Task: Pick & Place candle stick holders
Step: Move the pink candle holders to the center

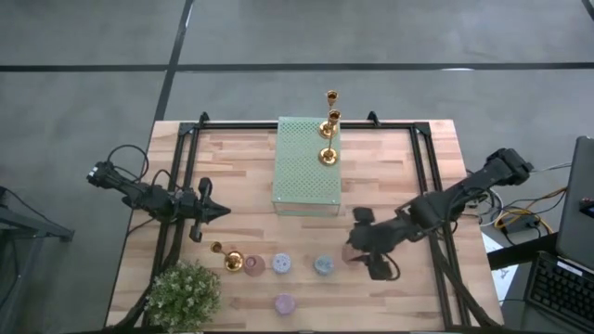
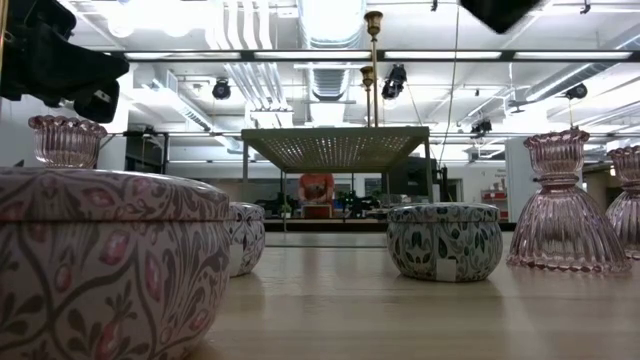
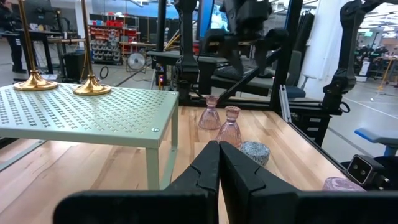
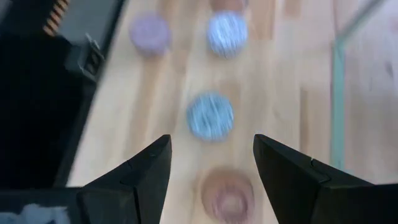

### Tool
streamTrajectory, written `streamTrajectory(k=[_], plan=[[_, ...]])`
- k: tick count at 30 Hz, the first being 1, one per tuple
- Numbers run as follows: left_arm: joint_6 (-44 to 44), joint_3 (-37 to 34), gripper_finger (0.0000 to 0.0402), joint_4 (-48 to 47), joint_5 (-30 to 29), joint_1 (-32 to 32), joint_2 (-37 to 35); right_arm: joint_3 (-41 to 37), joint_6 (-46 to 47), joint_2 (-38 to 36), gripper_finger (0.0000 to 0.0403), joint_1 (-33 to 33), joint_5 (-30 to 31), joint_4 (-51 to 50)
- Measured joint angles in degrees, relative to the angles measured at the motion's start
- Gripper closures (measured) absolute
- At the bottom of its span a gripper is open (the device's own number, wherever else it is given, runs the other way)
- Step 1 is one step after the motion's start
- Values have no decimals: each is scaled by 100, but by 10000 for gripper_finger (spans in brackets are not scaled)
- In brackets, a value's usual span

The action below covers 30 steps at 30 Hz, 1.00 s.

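The right gripper [image 4: 211, 165] hangs over the table's near right part, at about four o'clock in the high view, with its jaws spread wide and nothing between them. Directly below the gap sits a pink candle stick holder [image 4: 227, 195]; the fingers [image 4: 142, 171] straddle it from above, which looks like the line-up for a straight downward grasp. The wide spread probably gives clearance around its flared base.

Just beyond it in the wrist view lies a blue round tin [image 4: 211, 116], then a second pale blue tin [image 4: 227, 34] and a lilac tin [image 4: 150, 31] farther along. From above these form a loose row along the six o'clock edge, ending at a gold candle stick holder [image 1: 231, 261] standing upright near seven o'clock, next to the potted plant [image 1: 184, 293].

At twelve o'clock the pale green perforated block [image 1: 307, 165] carries two upright gold holders [image 1: 329, 155] in a line at its far end; this raised stand seems to be the drop-off place, since these two are gathered there.

The left gripper [image 3: 219, 165] waits at nine o'clock, fingers pressed together and empty, held clear of the row.
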Motion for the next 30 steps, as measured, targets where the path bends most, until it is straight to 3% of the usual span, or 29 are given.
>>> streamTrajectory(k=[3,30], plan=[[2,-2,390,-2,-2,1,-1,-21,226,-4,184,157,156,-418],[0,0,390,0,0,1,-1,-376,835,737,184,477,270,-506]])
